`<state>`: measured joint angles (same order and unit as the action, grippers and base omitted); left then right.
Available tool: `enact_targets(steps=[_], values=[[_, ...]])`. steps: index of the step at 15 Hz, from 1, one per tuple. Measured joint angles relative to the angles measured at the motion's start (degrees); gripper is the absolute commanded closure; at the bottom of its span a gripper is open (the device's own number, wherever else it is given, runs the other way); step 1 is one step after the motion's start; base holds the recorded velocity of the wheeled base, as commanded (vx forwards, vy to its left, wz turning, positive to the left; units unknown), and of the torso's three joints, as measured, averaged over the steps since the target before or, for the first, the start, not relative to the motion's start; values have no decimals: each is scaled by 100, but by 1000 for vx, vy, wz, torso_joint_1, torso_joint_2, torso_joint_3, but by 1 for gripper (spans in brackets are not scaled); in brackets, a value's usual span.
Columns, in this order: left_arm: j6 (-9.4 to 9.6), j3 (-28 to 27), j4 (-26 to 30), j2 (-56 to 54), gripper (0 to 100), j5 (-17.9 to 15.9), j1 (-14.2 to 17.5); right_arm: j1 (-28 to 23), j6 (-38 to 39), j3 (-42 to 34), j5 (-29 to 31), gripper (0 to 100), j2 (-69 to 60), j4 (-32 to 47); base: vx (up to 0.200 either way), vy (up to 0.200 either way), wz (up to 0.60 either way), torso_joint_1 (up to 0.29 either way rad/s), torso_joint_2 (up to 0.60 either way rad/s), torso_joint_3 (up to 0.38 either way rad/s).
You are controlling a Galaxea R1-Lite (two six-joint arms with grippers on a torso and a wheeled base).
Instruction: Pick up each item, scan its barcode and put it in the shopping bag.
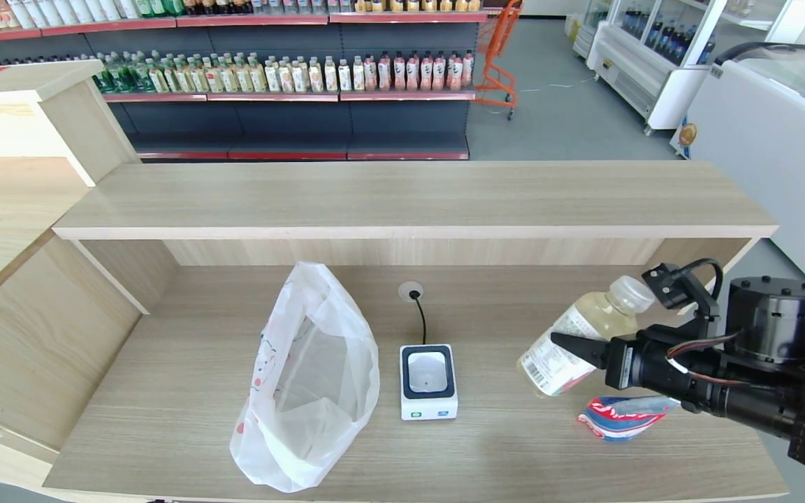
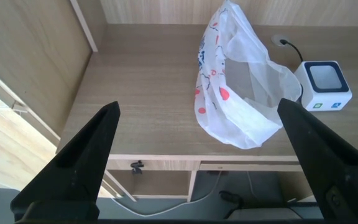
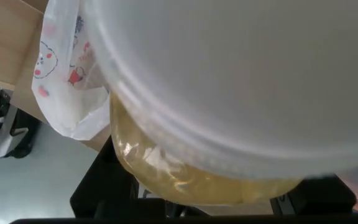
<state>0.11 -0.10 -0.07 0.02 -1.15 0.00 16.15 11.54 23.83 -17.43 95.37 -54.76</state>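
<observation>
My right gripper point(image 1: 581, 347) is shut on a clear bottle point(image 1: 584, 328) of pale yellow drink with a white cap, held tilted above the counter to the right of the scanner point(image 1: 428, 381). Its barcode label faces up toward my head camera. Seen from the right wrist, the bottle point(image 3: 229, 112) is very close. A white plastic shopping bag point(image 1: 308, 381) stands open left of the scanner. A red, white and blue snack packet point(image 1: 622, 417) lies on the counter under my right arm. My left gripper point(image 2: 197, 155) is open, hovering off the counter's front edge near the shopping bag point(image 2: 238, 87).
The scanner's cable runs back to a grommet point(image 1: 411, 289) in the counter. A raised wooden ledge point(image 1: 409, 199) borders the back, with side walls left and right. Store shelves and freezers stand beyond.
</observation>
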Motion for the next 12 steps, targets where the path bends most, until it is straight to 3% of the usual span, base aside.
enact_targets(steps=[3,12], values=[[10,0,0,0,0,0,-5,51,228,0,0,100,-312,40,0,0,0,0,0,0],[2,0,7,0,0,11,-11,468,736,63,2,100,-391,49,0,200,0,6,4,-1]])
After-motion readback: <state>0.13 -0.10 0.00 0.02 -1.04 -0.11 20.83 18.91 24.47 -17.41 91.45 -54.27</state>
